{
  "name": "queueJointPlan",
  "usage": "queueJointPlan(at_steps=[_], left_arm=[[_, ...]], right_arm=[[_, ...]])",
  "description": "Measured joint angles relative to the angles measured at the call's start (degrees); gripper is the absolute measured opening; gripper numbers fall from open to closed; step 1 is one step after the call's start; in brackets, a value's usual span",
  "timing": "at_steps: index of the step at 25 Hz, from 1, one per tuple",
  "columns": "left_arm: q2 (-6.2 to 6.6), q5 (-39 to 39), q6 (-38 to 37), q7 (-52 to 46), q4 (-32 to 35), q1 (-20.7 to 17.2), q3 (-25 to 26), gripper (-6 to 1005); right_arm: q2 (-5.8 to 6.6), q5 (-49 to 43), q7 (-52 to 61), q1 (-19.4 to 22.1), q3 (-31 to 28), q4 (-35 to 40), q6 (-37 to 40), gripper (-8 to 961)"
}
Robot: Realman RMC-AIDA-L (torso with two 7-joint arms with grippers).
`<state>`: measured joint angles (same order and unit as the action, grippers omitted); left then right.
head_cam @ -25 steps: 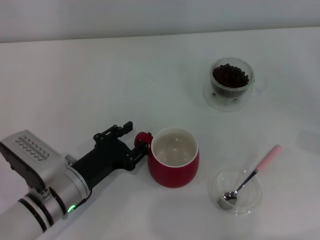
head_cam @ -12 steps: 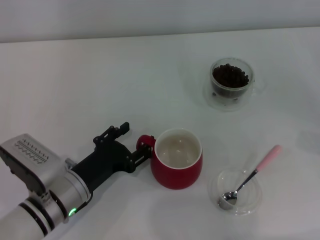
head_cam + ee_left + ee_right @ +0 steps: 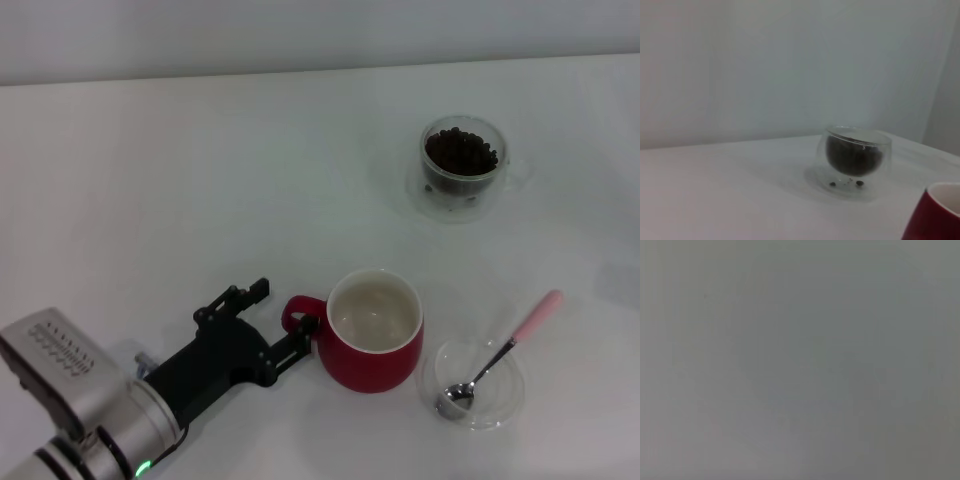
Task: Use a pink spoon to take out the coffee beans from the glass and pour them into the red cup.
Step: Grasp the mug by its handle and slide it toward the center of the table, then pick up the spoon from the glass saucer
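The red cup [image 3: 372,345] stands at the front middle of the table, empty, with its handle [image 3: 297,312] pointing at my left gripper [image 3: 280,318]. The gripper's two fingers stand apart, and the nearer finger [image 3: 298,346] touches the handle. The cup's edge also shows in the left wrist view [image 3: 935,215]. The glass [image 3: 462,165] with the coffee beans [image 3: 460,152] stands at the far right; it also shows in the left wrist view [image 3: 855,155]. The pink spoon [image 3: 500,350] lies with its bowl in a shallow clear dish. My right gripper is out of view.
The shallow clear dish [image 3: 430,365] sits right beside the red cup on its right. The white table [image 3: 200,180] ends at a pale wall at the back. The right wrist view shows only plain grey.
My left gripper has moved toward the table's front and a little right. The red cup has slid with it to the right and nearer the clear dish.
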<state>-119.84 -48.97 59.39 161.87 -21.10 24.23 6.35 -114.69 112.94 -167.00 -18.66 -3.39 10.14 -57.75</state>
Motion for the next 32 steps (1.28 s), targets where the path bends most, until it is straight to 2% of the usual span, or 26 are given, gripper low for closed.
queueJointPlan(at_steps=[8, 26, 32], left_arm=[[0.09, 0.12, 4.09, 0.11, 0.52, -3.04, 0.03, 758], [0.14, 0.5, 6.34, 0.11, 0.84, -7.52, 0.12, 747], [0.35, -3.38, 12.86, 0.11, 4.34, -10.81, 0.34, 745]], right_arm=[[0.0, 0.0, 0.01, 0.03, 0.11, 0.06, -0.81, 753], [0.0, -0.44, 0.06, 0.65, 0.28, -0.34, -1.27, 744], [0.0, -0.54, 2.7, 1.73, 1.11, -0.54, -1.36, 742]])
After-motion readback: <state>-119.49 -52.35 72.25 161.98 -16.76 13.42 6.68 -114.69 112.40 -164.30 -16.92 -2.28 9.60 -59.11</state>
